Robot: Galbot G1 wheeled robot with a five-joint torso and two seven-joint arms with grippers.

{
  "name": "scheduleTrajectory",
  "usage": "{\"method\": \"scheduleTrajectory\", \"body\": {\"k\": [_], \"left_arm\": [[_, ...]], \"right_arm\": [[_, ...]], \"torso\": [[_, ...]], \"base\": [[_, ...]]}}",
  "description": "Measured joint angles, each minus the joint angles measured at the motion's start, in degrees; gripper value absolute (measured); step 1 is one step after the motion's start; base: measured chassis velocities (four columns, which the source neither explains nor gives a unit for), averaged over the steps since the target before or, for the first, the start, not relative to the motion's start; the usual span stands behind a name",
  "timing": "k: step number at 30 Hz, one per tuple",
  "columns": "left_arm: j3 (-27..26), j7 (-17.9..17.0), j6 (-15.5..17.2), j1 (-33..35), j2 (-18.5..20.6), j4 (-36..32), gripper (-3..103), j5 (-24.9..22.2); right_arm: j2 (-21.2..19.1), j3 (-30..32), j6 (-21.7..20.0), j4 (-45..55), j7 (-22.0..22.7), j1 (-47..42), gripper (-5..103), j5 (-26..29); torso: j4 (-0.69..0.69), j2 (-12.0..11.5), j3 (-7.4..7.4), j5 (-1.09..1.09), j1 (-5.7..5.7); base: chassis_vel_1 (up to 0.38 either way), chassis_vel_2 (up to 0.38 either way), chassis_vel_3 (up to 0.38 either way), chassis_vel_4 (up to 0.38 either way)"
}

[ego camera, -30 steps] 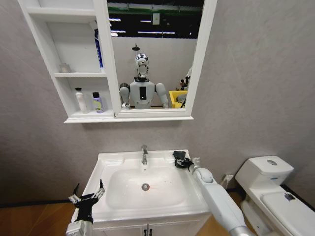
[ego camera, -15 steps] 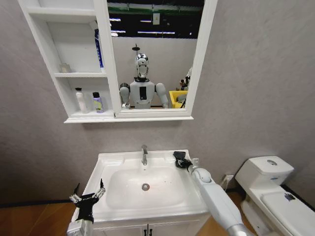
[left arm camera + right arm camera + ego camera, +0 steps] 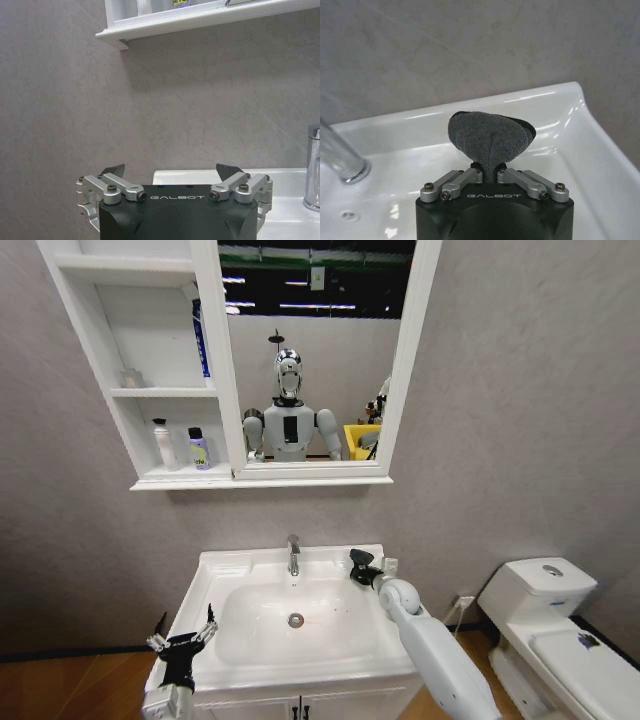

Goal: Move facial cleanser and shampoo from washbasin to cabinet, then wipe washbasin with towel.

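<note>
My right gripper [image 3: 361,568] is shut on the dark grey towel [image 3: 487,136] and holds it over the back right rim of the white washbasin [image 3: 232,562], to the right of the chrome tap [image 3: 293,554]. In the right wrist view the towel bulges out beyond the shut gripper [image 3: 489,172]. My left gripper [image 3: 182,644] hangs open and empty off the washbasin's front left corner. On the cabinet's [image 3: 120,420] lowest shelf stand a white bottle [image 3: 160,443] and a small purple-labelled bottle [image 3: 198,449]. I cannot tell which is the facial cleanser and which the shampoo.
A blue tube [image 3: 200,340] leans in the cabinet's middle niche beside the mirror [image 3: 310,350]. A white toilet [image 3: 545,625] stands at the right. The vanity's doors [image 3: 300,705] sit under the basin. The left wrist view faces the grey wall [image 3: 200,100] below the cabinet.
My right gripper has slid a little to the left along the basin's back rim with the towel, toward the tap. The left gripper has barely shifted.
</note>
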Motion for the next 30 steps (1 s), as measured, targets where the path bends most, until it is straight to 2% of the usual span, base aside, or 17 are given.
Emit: {"method": "scheduleTrajectory", "body": {"k": [3,4,6,8,14,19,30], "left_arm": [[0.0,0.0,-0.2,0.0,0.0,0.0,100,0.0],[0.0,0.0,-0.2,0.0,0.0,0.0,100,0.0],[-0.1,0.0,-0.5,0.1,0.1,0.0,100,0.0],[-0.1,0.0,-0.6,0.2,0.1,0.0,100,0.0],[-0.2,0.0,-0.9,0.3,0.1,0.2,100,0.0],[0.0,0.0,-0.9,0.1,0.1,0.7,100,0.1],[-0.7,-0.4,-1.0,-0.7,0.0,0.9,100,0.0]], "right_arm": [[0.8,-2.8,-1.9,5.5,6.9,-3.0,8,5.1],[0.8,-2.8,-1.9,5.5,6.9,-3.0,8,5.1],[1.5,-3.8,-2.3,6.3,9.7,-3.9,8,7.8],[1.9,-4.1,-2.7,6.1,10.0,-4.7,8,8.3],[2.5,-4.0,-2.8,2.6,7.4,-7.5,8,5.9],[2.8,-3.0,-1.9,-2.5,3.3,-7.8,8,0.6],[3.3,-2.3,-0.2,-8.0,-0.8,-5.4,8,-0.2]], "torso": [[0.0,0.0,0.0,0.01,0.0],[0.0,0.0,0.0,0.01,0.0],[0.01,0.0,0.0,0.01,0.0],[0.02,0.0,0.0,0.01,0.0],[-0.01,0.0,0.0,0.02,0.0],[0.0,0.0,0.0,0.02,0.0],[0.01,0.0,0.0,0.02,0.0]], "base": [[0.0,0.0,0.0,0.0],[0.0,0.0,0.0,0.0],[0.0,0.0,0.0,0.0],[0.0,0.0,0.0,0.0],[0.0,0.0,0.0,0.0],[0.0,0.0,0.0,0.0],[0.0,0.0,0.0,0.0]]}}
